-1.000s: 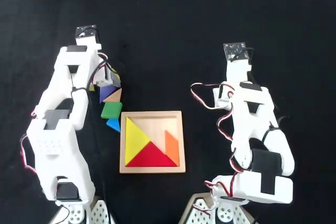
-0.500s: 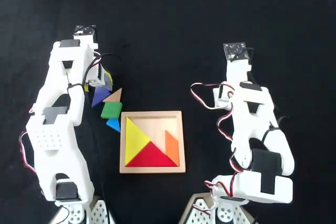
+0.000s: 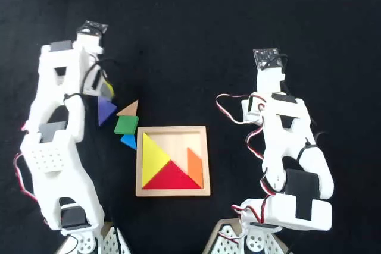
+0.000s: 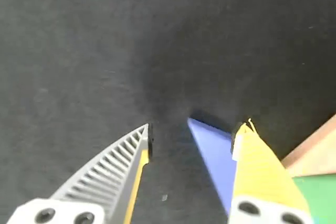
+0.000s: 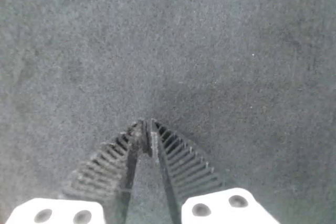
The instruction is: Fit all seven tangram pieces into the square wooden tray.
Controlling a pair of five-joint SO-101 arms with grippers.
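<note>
The left end effector (image 4: 193, 132) hangs low over the table (image 3: 196, 46) with its jaws apart and nothing held. The purple triangle (image 4: 210, 148) lies flat on the cloth with its tip in the gap, hard against the yellow-faced finger (image 4: 257, 166) rather than centred. That offset is the main hazard. If the jaws close from here, the grey finger would likely sweep the thin piece sideways or tip it onto an edge instead of pinching it. A slide toward the tan triangle (image 3: 128, 109) and green square (image 3: 126, 125), both just beside it, could scatter the cluster. That in turn could knock the blue triangle (image 3: 128, 141) against the tray (image 3: 172, 130). The tray holds the yellow triangle (image 3: 153, 157), red triangle (image 3: 172, 178) and orange piece (image 3: 194, 168), with bare wood free along its far side. A carried piece that hangs crooked may catch the rim or ride up on those already seated. The right end effector (image 5: 143, 127) rests with its fingers together over bare cloth, well apart from the pieces, and seems no threat to them.
</note>
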